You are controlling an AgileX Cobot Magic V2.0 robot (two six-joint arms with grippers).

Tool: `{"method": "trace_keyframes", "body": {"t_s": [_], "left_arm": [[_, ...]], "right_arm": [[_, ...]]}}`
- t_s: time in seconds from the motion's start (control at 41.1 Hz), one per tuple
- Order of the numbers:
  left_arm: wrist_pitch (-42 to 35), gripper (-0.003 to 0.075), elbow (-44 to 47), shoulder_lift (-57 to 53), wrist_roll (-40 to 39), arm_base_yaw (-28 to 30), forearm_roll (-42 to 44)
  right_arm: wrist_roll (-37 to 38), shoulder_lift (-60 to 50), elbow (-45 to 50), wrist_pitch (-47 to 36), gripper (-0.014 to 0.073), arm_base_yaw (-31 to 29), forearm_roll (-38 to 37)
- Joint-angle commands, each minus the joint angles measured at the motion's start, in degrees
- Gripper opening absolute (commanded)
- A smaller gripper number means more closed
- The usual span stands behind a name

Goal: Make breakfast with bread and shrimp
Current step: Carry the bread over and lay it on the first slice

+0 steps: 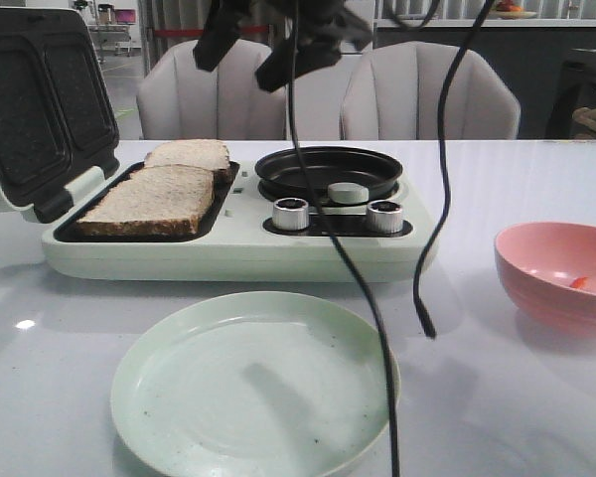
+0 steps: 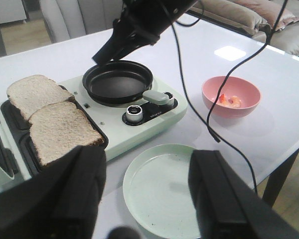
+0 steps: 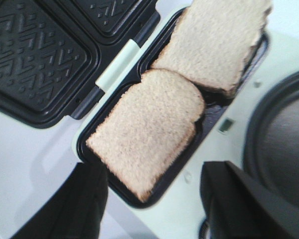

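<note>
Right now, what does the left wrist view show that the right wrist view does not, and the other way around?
Only the left wrist view shows the pink bowl holding the shrimp, the green plate, and the right gripper above the round pan. Only the right wrist view shows the patterned plates of the open lid up close. Both show the bread, two slices lying in the sandwich maker tray, and open gripper fingers.

A pale green breakfast maker (image 1: 228,253) sits at the centre left of the front view on the white counter (image 1: 536,189), its dark ridged lid (image 1: 40,99) open at the upper left. A black round pan (image 1: 328,171) rests on its right half above two silver knobs (image 1: 290,214). A pale green plate (image 1: 253,383) lies lower centre, a pink bowl (image 1: 556,273) at right. Two grey chairs (image 1: 427,94), possibly upholstered, stand behind.
</note>
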Motion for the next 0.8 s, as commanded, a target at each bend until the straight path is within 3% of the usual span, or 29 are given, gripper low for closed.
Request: {"method": "trace_keyframes", "body": {"t_s": [0.0, 0.195, 0.414, 0.779], "left_arm": [[-4.2, 0.0436, -1.6, 0.2, 0.0, -0.4, 0.3], [-4.2, 0.0436, -1.6, 0.2, 0.0, -0.4, 0.3], [-4.2, 0.0436, -1.6, 0.2, 0.0, -0.4, 0.3], [-2.1, 0.0436, -1.6, 0.2, 0.0, -0.4, 0.3]], "right_arm": [[1.2, -9.7, 1.4, -1.5, 0.0514, 1.2, -4.4], [1.2, -22.1, 13.7, -2.6, 0.0514, 4.6, -14.3], [2.0, -36.2, 29.4, -2.6, 0.0514, 4.7, -17.1], [14.4, -58.1, 52.3, -2.3, 0.0514, 3.8, -29.3]]}}
